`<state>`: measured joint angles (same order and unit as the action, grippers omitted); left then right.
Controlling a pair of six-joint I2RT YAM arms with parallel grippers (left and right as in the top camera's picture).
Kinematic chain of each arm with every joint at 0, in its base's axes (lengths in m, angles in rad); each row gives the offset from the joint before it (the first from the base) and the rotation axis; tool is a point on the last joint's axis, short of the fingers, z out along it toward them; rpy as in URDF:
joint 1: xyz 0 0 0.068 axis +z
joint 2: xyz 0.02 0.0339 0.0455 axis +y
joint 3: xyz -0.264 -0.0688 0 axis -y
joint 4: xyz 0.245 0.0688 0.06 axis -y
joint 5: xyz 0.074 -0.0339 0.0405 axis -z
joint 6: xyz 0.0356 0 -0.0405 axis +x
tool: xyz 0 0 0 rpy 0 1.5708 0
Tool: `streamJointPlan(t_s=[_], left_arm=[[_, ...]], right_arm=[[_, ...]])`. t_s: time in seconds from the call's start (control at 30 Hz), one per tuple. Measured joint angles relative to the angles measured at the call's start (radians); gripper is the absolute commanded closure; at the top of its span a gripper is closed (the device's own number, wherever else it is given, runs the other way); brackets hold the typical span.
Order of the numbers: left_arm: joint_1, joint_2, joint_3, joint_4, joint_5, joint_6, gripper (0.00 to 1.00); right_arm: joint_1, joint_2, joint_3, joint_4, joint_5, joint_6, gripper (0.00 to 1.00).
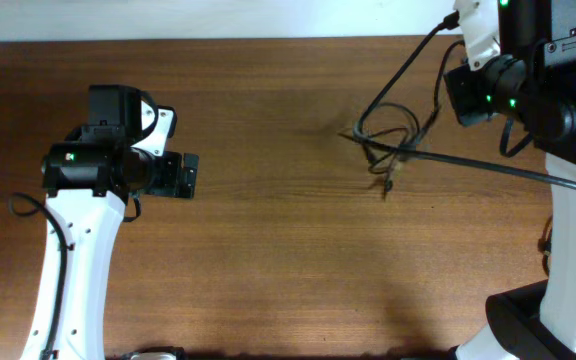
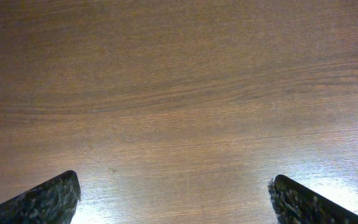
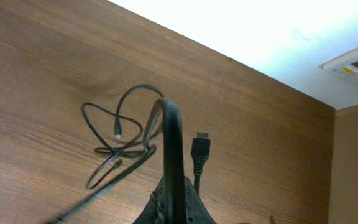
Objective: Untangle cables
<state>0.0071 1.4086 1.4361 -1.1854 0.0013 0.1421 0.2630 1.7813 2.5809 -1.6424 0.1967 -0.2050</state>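
Overhead, the cables (image 1: 393,150) lie in a loose knot on the table (image 1: 268,260), at about two o'clock from its centre and close below the right arm. The left gripper (image 1: 186,175) sits at nine o'clock, well apart from them.

In the left wrist view its fingers (image 2: 45,199) stand wide apart with only bare wood between them; it holds nothing. In the right wrist view the right gripper (image 3: 174,202) is closed on one strand of the cables, behind the robot's own camera cable, which arches up in front of the fingertips. A black plug (image 3: 201,149) is the end of the held strand, at one o'clock from the fingertips.

The risks look plain. Nothing pins the knot, so a pull on the held strand would likely drag the whole bundle along or cinch the crossings tighter instead of freeing them. The hanging plug could snag in a loop as it travels. The strand is thin and could slip out of the closed fingers under a sharp tug.
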Motion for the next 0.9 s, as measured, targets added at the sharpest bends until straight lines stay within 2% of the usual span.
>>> streamJointPlan(t_s=[0.17, 0.23, 0.33, 0.47, 0.53, 0.7, 0.9], left_arm=[[0.000, 0.000, 0.000, 0.000, 0.031, 0.000, 0.01], [0.000, 0.000, 0.000, 0.002, 0.132, 0.000, 0.01], [0.000, 0.006, 0.000, 0.026, 0.445, 0.000, 0.01], [0.000, 0.027, 0.000, 0.047, 0.731, -0.015, 0.01], [-0.010, 0.047, 0.000, 0.064, 0.795, -0.083, 0.01], [-0.100, 0.142, 0.000, 0.150, 0.843, -0.285, 0.01], [-0.259, 0.309, 0.000, 0.263, 0.799, -0.644, 0.01]], right_arm=[[0.000, 0.000, 0.000, 0.000, -0.027, 0.000, 0.96], [0.000, 0.000, 0.000, 0.000, -0.035, 0.000, 0.96], [0.000, 0.000, 0.000, 0.016, -0.113, 0.000, 0.96], [0.000, 0.000, 0.000, 0.021, -0.208, -0.015, 0.96], [0.000, 0.000, 0.000, 0.023, -0.253, -0.016, 0.96], [0.000, 0.000, 0.000, 0.069, -0.418, -0.019, 0.96], [0.000, 0.000, 0.000, 0.072, -0.573, -0.106, 0.96]])
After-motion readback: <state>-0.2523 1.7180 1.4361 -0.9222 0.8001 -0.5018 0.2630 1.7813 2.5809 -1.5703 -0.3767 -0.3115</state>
